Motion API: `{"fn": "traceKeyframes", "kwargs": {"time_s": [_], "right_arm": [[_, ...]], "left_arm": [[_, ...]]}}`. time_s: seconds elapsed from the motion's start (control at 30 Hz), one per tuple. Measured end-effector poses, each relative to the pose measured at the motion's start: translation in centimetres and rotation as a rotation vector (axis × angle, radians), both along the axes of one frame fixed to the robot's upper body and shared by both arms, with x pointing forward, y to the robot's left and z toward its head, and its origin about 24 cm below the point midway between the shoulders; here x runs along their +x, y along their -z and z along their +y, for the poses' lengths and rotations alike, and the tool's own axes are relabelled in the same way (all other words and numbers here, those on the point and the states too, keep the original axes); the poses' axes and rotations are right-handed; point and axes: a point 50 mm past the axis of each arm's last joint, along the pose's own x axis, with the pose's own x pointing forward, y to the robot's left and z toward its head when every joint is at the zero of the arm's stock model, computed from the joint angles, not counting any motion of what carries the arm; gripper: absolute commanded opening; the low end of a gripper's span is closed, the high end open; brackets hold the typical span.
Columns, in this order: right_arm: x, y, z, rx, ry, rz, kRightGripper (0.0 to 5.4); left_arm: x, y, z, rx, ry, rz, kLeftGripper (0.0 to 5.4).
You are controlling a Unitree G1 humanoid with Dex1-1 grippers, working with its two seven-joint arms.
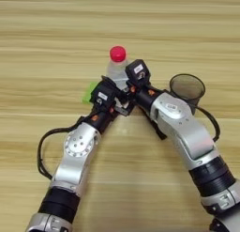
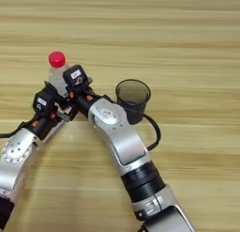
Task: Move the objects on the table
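Both grippers meet at the water bottle (image 1: 116, 69) near the middle of the table (image 1: 47, 29). Left gripper (image 1: 108, 91) sits at the bottle's lower left side, right gripper (image 1: 136, 76) presses in at its right side, and I cannot tell whether either set of fingers is apart or clamped. Bottle stands upright, red cap (image 1: 118, 53) on top. A green patch (image 1: 89, 92) peeks out just left of the left gripper. Black mesh cup (image 1: 187, 88) stands upright, just right of the right forearm.

place: lab-like test bench | cue: bare wooden table (image 1: 56, 34) with two robot arms
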Motion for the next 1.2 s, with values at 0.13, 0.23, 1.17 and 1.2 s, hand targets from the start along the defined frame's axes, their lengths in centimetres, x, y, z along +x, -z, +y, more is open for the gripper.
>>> {"fn": "traceKeyframes", "kwargs": {"time_s": [0.13, 0.23, 1.17, 1.2], "right_arm": [[0.0, 0.1, 0.1, 0.004, 0.0, 0.005, 3.15], [0.1, 0.2, 0.2, 0.008, -0.002, 0.005, 3.15], [-0.2, 0.3, -1.2, -0.005, 0.043, -0.002, 5.4], [-0.5, 0.0, -1.4, 0.0, 0.038, -0.016, 5.4]], "left_arm": [[-0.1, 0.1, 0.0, -0.011, 0.015, 0.005, 3.8], [-0.1, 0.2, 0.1, -0.012, 0.021, 0.007, 3.62], [-0.1, 0.7, 0.5, -0.005, 0.028, 0.002, 3.14], [0.0, 0.9, 0.8, -0.005, 0.015, 0.012, 3.13]]}}
